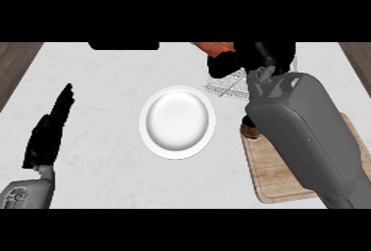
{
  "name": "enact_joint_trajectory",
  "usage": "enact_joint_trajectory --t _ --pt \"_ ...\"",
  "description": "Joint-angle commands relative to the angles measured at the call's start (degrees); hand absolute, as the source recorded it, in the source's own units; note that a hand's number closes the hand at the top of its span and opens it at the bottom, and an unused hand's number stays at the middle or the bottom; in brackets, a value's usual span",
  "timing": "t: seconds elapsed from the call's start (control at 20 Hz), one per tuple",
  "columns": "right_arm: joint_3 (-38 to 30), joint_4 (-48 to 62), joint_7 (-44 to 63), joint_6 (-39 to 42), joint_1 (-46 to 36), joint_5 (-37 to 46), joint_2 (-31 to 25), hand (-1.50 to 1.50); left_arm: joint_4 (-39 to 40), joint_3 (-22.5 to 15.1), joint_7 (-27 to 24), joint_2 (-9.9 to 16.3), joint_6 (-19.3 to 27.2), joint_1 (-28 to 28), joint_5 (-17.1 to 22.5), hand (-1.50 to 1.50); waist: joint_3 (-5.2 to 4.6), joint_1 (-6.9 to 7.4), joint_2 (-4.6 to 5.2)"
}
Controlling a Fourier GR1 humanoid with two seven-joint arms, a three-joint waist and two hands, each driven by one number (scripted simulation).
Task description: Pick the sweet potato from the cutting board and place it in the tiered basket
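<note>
My right hand [246, 60] is raised at the far right of the counter, fingers curled round the orange-brown sweet potato [216, 48]. Only the potato's left end pokes out of the hand. Just below the hand in the view stands the wire tiered basket [223, 87], with the hand and potato over its far part. The wooden cutting board [279, 182] lies at the right, largely hidden by my right forearm. My left hand [49, 131] rests open at the left, fingers straight and pointing away from me.
A white plate [177, 121] sits in the middle of the counter, left of the basket and board. A small brown object [250, 131] shows at the board's far-left corner, mostly hidden by the forearm. A dark object [123, 45] lies at the far edge.
</note>
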Motion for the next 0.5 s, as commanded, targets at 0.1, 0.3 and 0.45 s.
enact_joint_trajectory --t 0.1,0.3,0.45 --pt "-0.1 8.9 -4.7 2.4 -2.6 6.6 -8.0 1.5 4.2 1.7 -2.5 0.6 -0.7 -1.2 0.8 0.0 -0.07 -0.14 0.28" --pt "-1.8 16.6 -10.1 -2.6 -2.4 9.9 -10.1 1.5 1.6 1.4 -0.5 0.9 -1.4 -1.5 0.7 0.0 0.0 0.34 0.21" --pt "-3.5 16.5 -12.9 -2.7 -1.0 10.4 -10.5 1.5 3.1 1.3 -0.9 0.4 -1.2 -2.7 -0.1 0.0 0.01 -0.14 0.03"
